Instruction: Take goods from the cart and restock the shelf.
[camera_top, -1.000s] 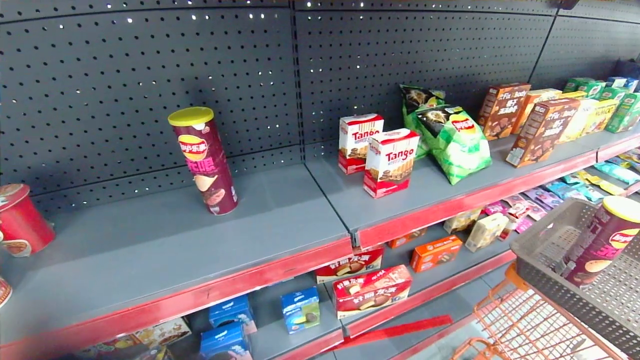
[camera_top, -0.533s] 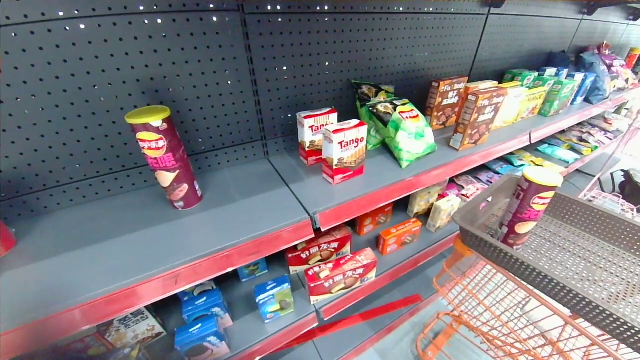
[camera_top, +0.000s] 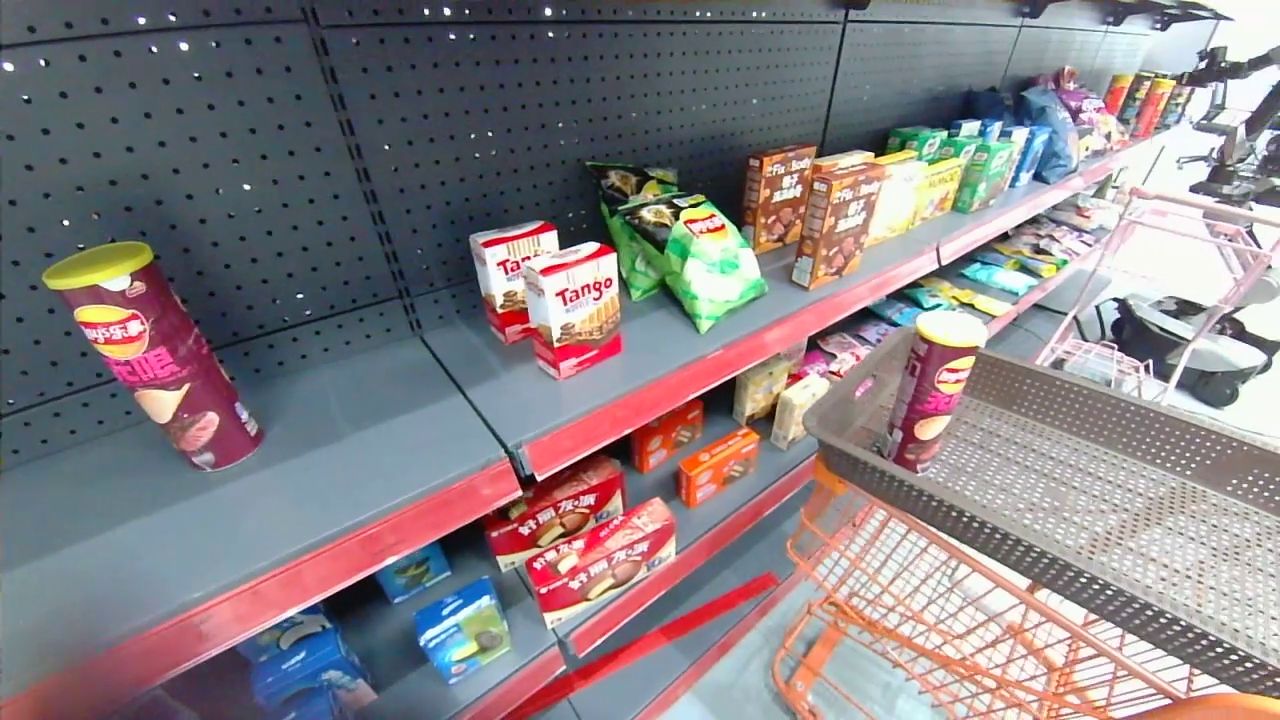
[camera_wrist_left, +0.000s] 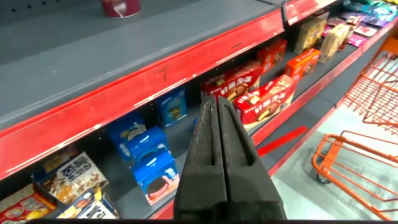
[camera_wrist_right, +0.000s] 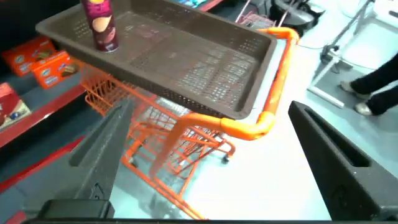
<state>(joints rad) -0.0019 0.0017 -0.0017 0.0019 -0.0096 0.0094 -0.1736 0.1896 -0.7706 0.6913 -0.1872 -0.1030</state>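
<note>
A maroon chips can with a yellow lid (camera_top: 150, 355) stands upright on the grey upper shelf (camera_top: 380, 440) at the left. A second, matching can (camera_top: 930, 390) stands in the far-left corner of the grey perforated basket (camera_top: 1100, 480) on top of the orange cart (camera_top: 900, 620). My left gripper (camera_wrist_left: 218, 102) is shut with nothing in it, held in front of the lower shelf below the red shelf edge. My right gripper (camera_wrist_right: 210, 111) stands open above the cart's handle end; the can (camera_wrist_right: 101, 22) is at the far corner of the basket (camera_wrist_right: 205, 68), well apart from it.
Red-and-white wafer boxes (camera_top: 575, 305), green chip bags (camera_top: 700, 260) and brown boxes (camera_top: 830, 225) fill the shelf to the right of the can. Blue and red boxes (camera_wrist_left: 149, 168) sit on the lower shelf. A pink cart (camera_top: 1180, 250) and another machine (camera_top: 1190, 345) stand beyond.
The head camera has panned to the right, so the whole picture has shifted left and more of the cart and basket shows. The cans stand as before.
</note>
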